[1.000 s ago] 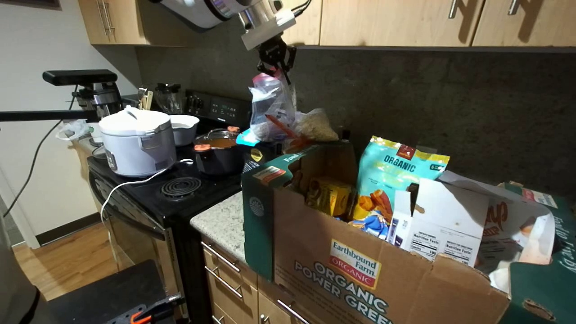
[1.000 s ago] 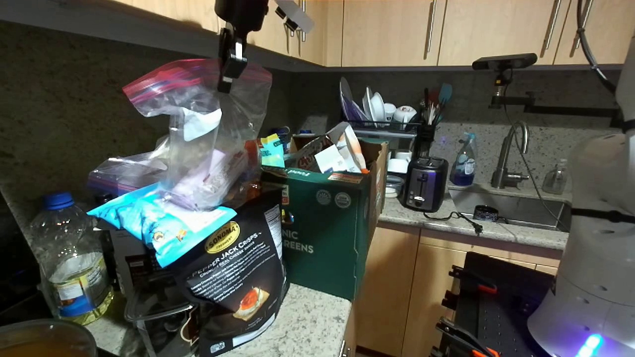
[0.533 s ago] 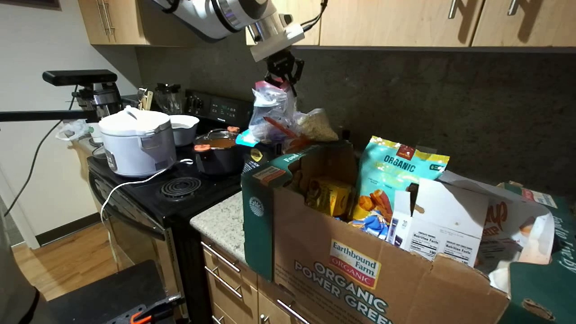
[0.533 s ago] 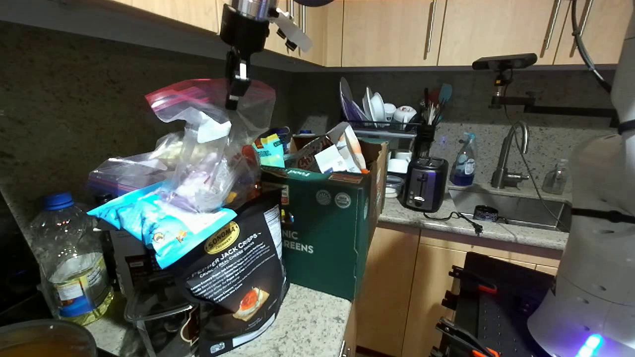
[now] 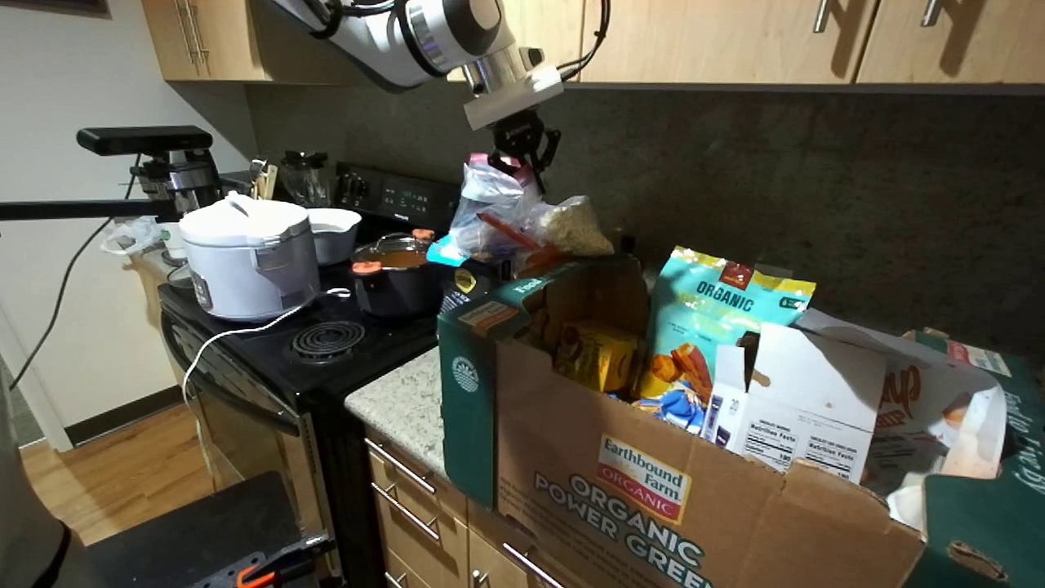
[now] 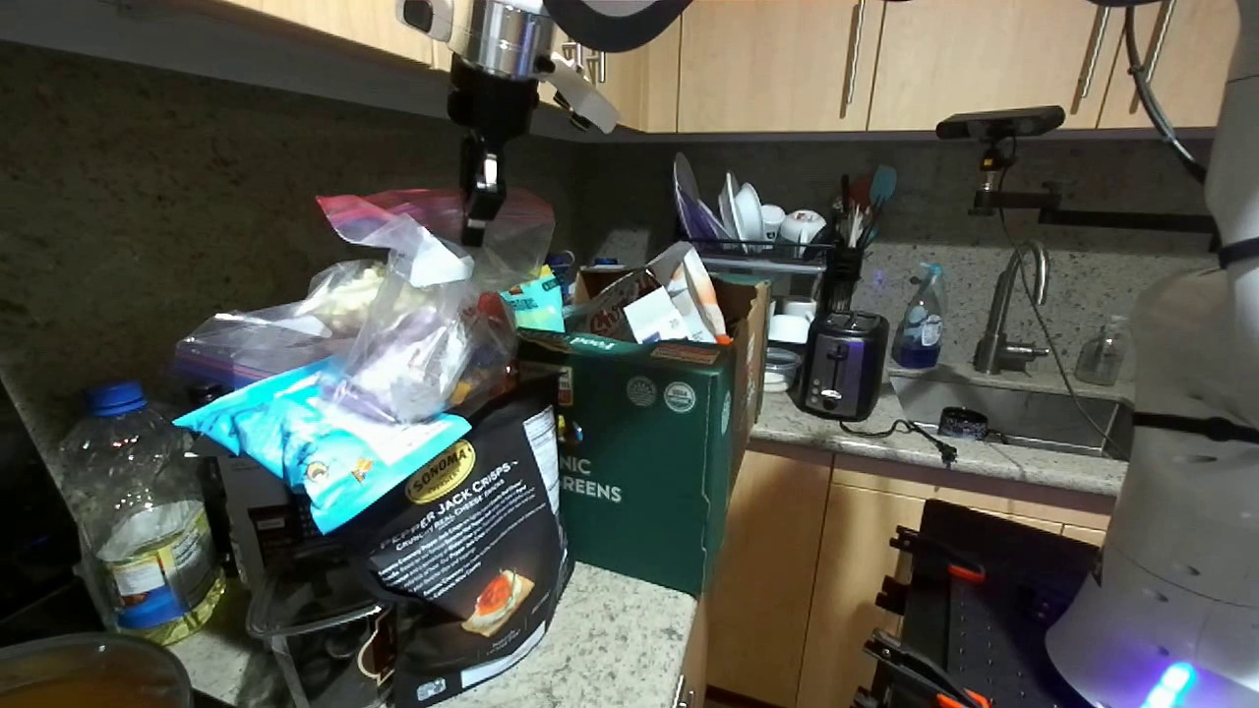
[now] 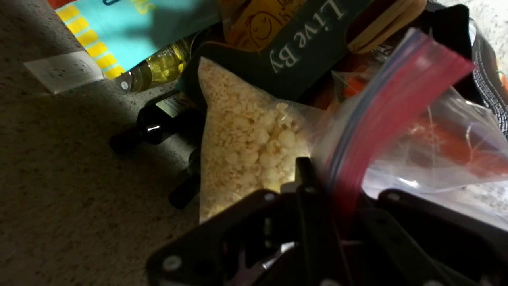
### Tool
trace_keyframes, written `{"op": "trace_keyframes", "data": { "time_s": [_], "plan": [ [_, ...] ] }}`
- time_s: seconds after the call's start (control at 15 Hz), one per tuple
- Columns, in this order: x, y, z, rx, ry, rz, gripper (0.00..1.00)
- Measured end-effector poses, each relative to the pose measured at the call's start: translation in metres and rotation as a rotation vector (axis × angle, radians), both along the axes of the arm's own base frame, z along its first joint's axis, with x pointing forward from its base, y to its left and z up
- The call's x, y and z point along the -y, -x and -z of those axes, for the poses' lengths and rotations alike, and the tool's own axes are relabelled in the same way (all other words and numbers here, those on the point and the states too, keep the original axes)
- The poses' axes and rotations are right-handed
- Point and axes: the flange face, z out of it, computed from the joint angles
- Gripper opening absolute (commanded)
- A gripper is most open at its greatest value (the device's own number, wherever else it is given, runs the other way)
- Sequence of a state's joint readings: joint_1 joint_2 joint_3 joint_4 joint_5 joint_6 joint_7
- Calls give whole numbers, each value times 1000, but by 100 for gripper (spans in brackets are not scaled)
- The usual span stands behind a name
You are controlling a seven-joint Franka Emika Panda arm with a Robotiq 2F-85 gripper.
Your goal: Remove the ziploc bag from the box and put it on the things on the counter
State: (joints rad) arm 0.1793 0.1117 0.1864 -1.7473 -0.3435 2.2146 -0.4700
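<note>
My gripper (image 5: 522,175) is shut on the pink top strip of the clear ziploc bag (image 5: 488,204). In an exterior view, the bag (image 6: 408,344) sags below the gripper (image 6: 477,231), its bottom on the bright blue packet (image 6: 315,442). In the wrist view, the pink strip (image 7: 385,115) rises between the fingers (image 7: 327,178); one fingertip is hidden. The heap on the counter (image 6: 629,629) also has a black crisps pouch (image 6: 462,560) and a popcorn bag (image 7: 246,147). The cardboard box (image 5: 629,490) stands beside the heap; its green side (image 6: 639,472) faces the heap.
An oil bottle (image 6: 152,531) and clear plastic container (image 6: 315,629) stand by the heap. The stove holds a black pot (image 5: 396,282) and white rice cooker (image 5: 249,261). A teal "ORGANIC" packet (image 5: 718,310) sticks out of the box. Wall cabinets (image 5: 727,41) hang above.
My gripper has come down and slightly rightward in both exterior views, still holding the ziploc bag. The bag's top has sunk and folded looser, with its bottom staying on the heap.
</note>
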Motion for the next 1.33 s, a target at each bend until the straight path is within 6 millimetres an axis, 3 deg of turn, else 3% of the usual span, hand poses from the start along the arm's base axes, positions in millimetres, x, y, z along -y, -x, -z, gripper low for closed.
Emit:
{"op": "trace_keyframes", "data": {
  "time_s": [0.33,0.67,1.33],
  "plan": [
    [7,-1,-12,20,-10,16,65],
    [26,2,-38,64,-15,47,100],
    [73,9,-83,145,-46,166,100]
  ]
}}
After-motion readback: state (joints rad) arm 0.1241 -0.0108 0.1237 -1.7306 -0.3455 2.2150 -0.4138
